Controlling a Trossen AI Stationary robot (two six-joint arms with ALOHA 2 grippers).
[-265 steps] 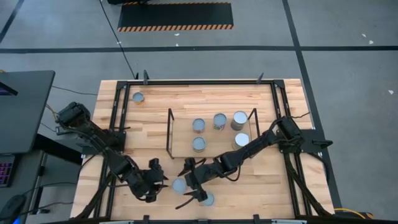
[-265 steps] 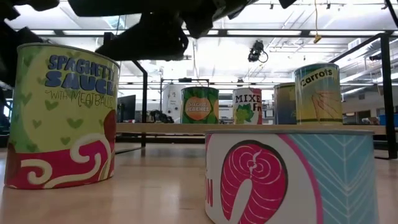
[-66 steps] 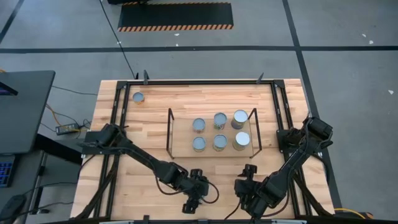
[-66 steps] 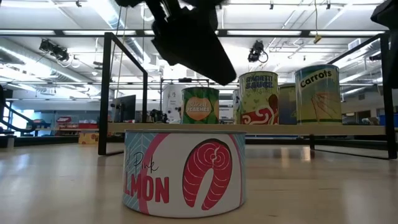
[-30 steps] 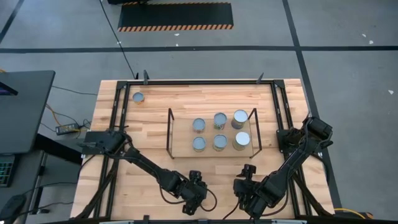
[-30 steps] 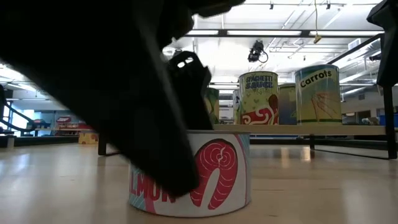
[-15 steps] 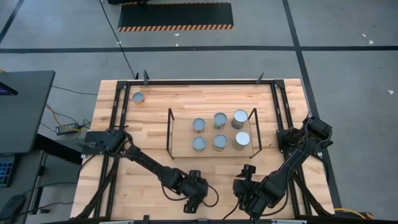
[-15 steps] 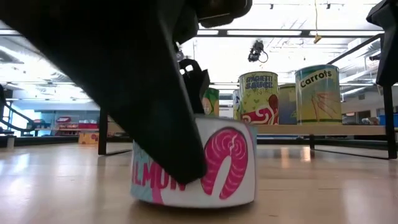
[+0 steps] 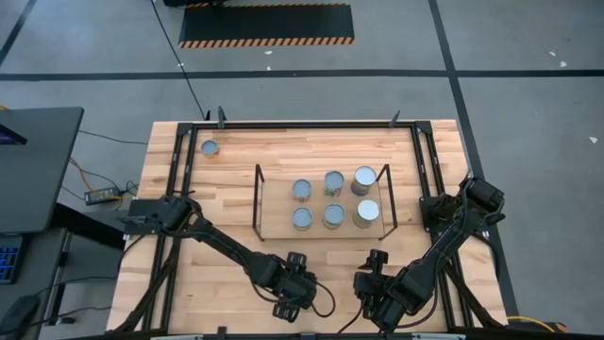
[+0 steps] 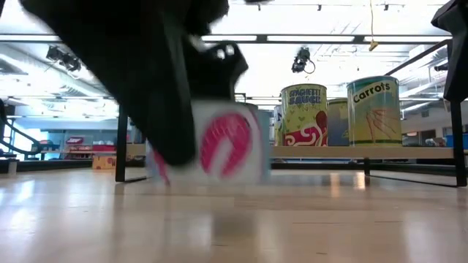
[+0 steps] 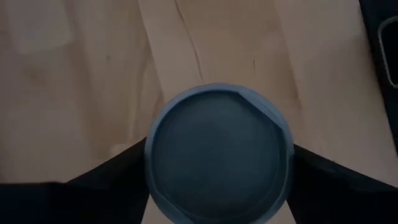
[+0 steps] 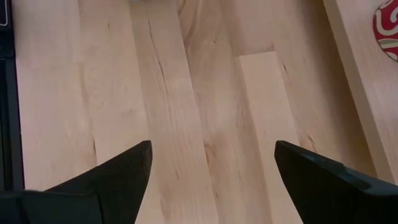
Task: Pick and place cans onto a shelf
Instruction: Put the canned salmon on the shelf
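My left end effector (image 9: 291, 300) is clamped on the salmon can (image 10: 212, 142), fingers (image 11: 106, 180) pressed to both sides of its grey round top, so jaws stand approx. one can-width apart. In the low view the can is off the counter (image 9: 226, 170), blurred, w/ bare wood under it. It's in front of the shelf (image 9: 278, 203), toward the counter's near edge, well apart from it.

My right end effector (image 9: 376, 304) hangs open just beside the left one, also in front of the shelf; nothing between its fingers (image 12: 112, 177), only counter boards.

Shelf carries six cans (image 9: 331, 182), incl. carrots (image 10: 374, 110) and spaghetti (image 10: 303, 115). One more can (image 9: 209, 148) sits beyond the shelf, near the counter's far left corner.
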